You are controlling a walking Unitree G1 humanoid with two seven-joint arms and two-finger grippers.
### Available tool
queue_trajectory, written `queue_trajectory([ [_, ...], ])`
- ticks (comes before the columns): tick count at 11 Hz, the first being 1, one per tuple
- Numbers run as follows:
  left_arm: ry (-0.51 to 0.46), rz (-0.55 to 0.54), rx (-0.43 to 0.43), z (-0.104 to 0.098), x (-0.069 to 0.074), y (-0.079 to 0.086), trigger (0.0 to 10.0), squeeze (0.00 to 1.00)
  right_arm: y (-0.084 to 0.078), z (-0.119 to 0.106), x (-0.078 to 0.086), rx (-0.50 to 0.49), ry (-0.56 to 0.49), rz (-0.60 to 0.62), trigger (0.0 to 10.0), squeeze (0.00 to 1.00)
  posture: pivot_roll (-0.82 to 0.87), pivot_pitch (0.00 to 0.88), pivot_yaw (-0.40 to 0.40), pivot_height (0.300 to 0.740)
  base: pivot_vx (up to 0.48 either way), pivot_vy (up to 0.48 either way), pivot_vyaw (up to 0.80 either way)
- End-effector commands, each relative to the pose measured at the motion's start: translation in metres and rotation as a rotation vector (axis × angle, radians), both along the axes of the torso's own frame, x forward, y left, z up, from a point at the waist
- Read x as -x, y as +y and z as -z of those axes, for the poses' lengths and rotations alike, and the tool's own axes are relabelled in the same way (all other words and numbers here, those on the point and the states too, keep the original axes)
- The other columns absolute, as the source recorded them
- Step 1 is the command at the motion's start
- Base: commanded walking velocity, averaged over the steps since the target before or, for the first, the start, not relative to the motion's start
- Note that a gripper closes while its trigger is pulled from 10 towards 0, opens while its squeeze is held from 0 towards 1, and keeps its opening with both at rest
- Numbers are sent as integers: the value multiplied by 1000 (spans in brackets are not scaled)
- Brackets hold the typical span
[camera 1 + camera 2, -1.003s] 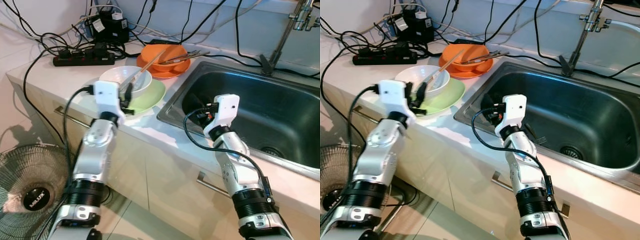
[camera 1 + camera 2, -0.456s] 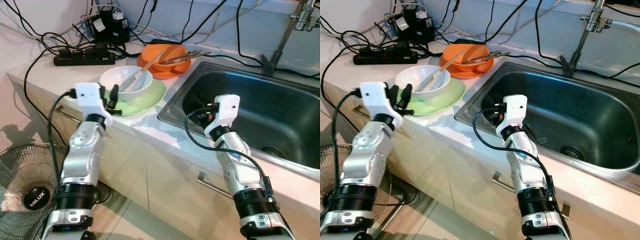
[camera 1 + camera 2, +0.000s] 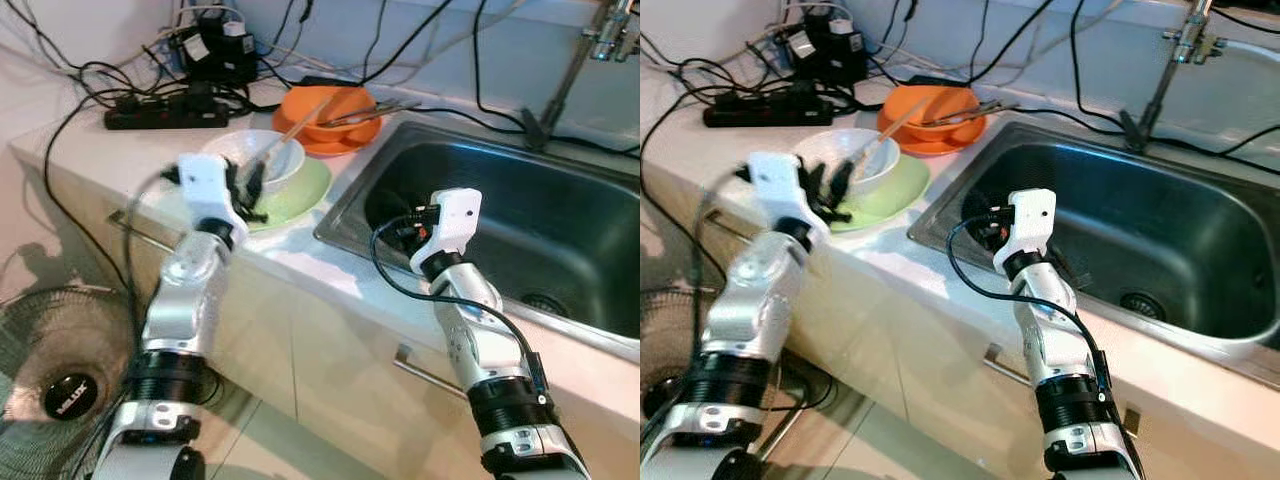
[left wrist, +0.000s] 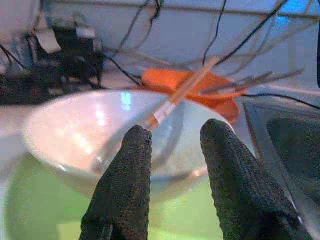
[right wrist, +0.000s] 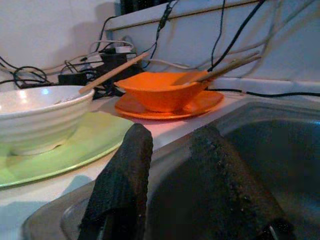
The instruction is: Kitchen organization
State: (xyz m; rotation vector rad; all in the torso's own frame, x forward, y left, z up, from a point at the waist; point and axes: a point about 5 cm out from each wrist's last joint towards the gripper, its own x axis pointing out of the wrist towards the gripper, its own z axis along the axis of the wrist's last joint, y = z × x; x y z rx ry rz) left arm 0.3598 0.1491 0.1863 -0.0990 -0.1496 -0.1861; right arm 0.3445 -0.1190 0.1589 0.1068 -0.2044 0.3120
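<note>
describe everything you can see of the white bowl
The white bowl is round and glossy, ceramic by the look, with faint ribbing on its outer wall. It stands upright on the green plate, on the counter left of the sink. A wooden-handled utensil leans inside it, the handle sticking out over the rim toward the orange bowl. The left pincer, fingers open, is just in front of its near rim, not touching it.

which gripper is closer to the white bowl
Left. The left gripper is right at the near rim of the white bowl, over the green plate. The right gripper hangs over the sink's left end, well apart from it.
</note>
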Motion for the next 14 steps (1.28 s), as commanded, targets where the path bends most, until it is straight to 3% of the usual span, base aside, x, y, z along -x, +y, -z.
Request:
queue_trajectory([
  [1, 4, 4, 23, -3, -6, 2, 10000, 0, 0, -5, -1, 3, -11, 1, 10000, 0, 159, 35, 6, 740, 0, 0, 0],
  [3, 26, -9, 92, -2, -14, 8, 10000, 0, -2, -5, -1, 3, -12, 10, 10000, 0, 156, 36, 8, 740, 0, 0, 0],
  [6, 11, -25, 96, -3, -13, 13, 10000, 0, -2, -6, -2, 3, -12, 10, 10000, 0, 164, 36, 2, 740, 0, 0, 0],
  [11, 29, -145, 106, 4, 1, 48, 10000, 0, -2, -5, -3, 7, -7, 6, 10000, 0, 174, 37, -5, 740, 0, 0, 0],
  [13, -23, -96, 75, -8, 3, 40, 10000, 0, -2, -5, -4, 5, -7, 4, 10000, 0, 177, 34, -8, 740, 0, 0, 0],
  [14, -55, -47, 61, -16, 3, 28, 10000, 0, -2, -5, -4, 4, -8, 4, 10000, 0, 174, 33, -7, 740, 0, 0, 0],
])
